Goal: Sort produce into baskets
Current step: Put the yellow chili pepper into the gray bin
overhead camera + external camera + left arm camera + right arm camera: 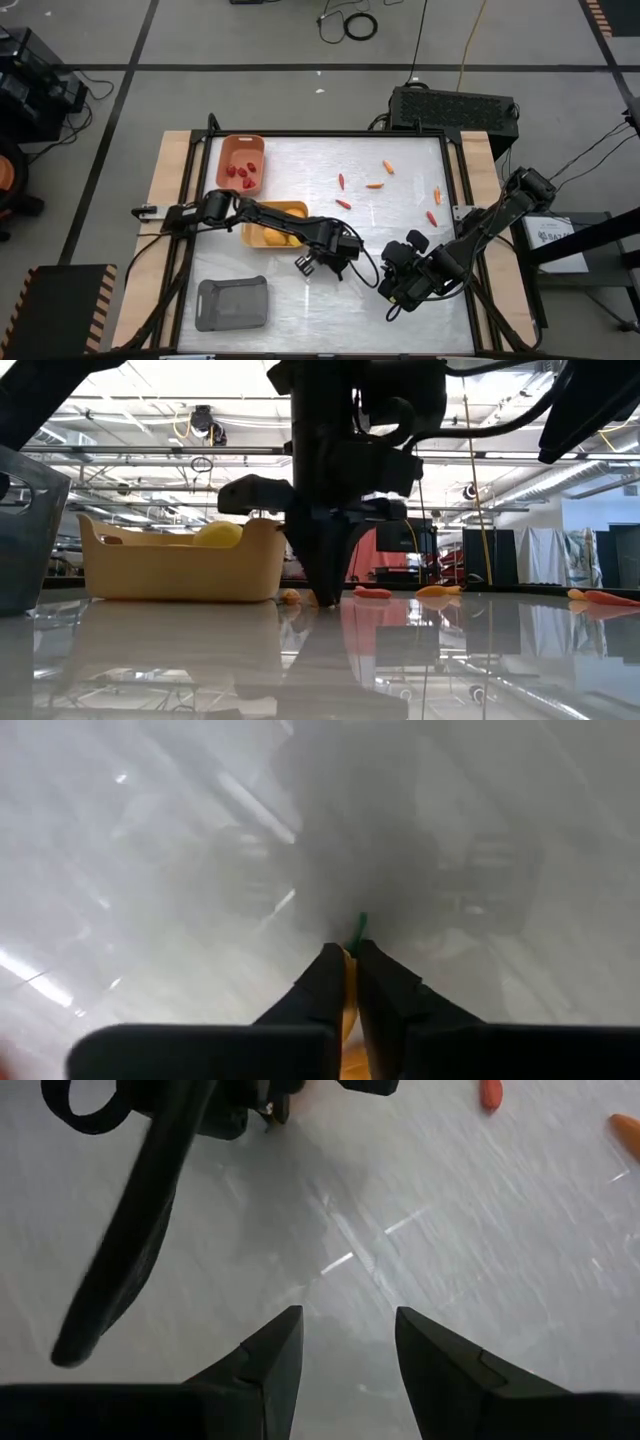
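The left tool (350, 975) is down on the counter (330, 300) just beyond the 4 o'clock corner of the yellow basket (254, 237). Its fingers are pinched shut on a thin orange carrot-like stick (349, 988) with a green stem tip poking out between the pads. In the low view the fingertips meet right at the counter surface.

The right tool (345, 1342) hangs at about 3 o'clock from the left one, jaws partly apart and empty.

The salmon basket (226, 150) at 11 o'clock holds red berries (240, 174); the yellow basket holds rounded yellow fruits (218, 534); the grey basket (233, 303) lies at 7 o'clock. More carrot sticks (374, 185) lie scattered toward 1 and 2 o'clock.

The stick looks light, stiff and smooth, so it may pivot or slip in a narrow pinch. A hold across its middle, rather than near the tapered end, seems safest.
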`<act>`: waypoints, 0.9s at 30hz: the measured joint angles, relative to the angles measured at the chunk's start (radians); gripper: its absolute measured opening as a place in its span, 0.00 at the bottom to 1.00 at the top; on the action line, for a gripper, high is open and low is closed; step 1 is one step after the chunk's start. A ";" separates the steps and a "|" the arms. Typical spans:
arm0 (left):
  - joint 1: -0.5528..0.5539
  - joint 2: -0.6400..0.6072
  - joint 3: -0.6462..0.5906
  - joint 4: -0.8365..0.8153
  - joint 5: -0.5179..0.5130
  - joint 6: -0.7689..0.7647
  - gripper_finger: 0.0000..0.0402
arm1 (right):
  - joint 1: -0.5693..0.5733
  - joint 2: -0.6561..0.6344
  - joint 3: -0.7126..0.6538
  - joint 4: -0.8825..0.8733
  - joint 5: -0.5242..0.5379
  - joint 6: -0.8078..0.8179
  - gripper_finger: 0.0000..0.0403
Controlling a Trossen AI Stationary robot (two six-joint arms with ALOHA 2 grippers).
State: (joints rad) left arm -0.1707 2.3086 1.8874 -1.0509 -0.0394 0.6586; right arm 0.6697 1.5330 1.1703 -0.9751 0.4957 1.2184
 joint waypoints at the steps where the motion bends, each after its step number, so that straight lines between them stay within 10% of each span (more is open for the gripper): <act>1: 0.000 -0.008 0.000 0.001 -0.013 0.000 0.04 | 0.000 0.000 0.000 0.000 0.000 -0.001 0.38; 10: 0.000 -0.172 0.001 -0.005 -0.049 -0.207 0.03 | 0.000 0.000 0.000 -0.010 0.000 -0.078 0.38; 19: -0.054 -0.468 0.003 -0.179 0.377 -0.777 0.02 | -0.017 0.000 0.000 -0.006 0.004 -0.148 0.38; 27: -0.280 -0.593 0.003 -0.401 0.227 -1.001 0.02 | -0.055 0.000 0.000 0.063 0.007 -0.259 0.38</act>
State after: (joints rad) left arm -0.4506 1.7161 1.8904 -1.4517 0.1881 -0.3422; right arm 0.6144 1.5326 1.1706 -0.9116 0.5030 0.9597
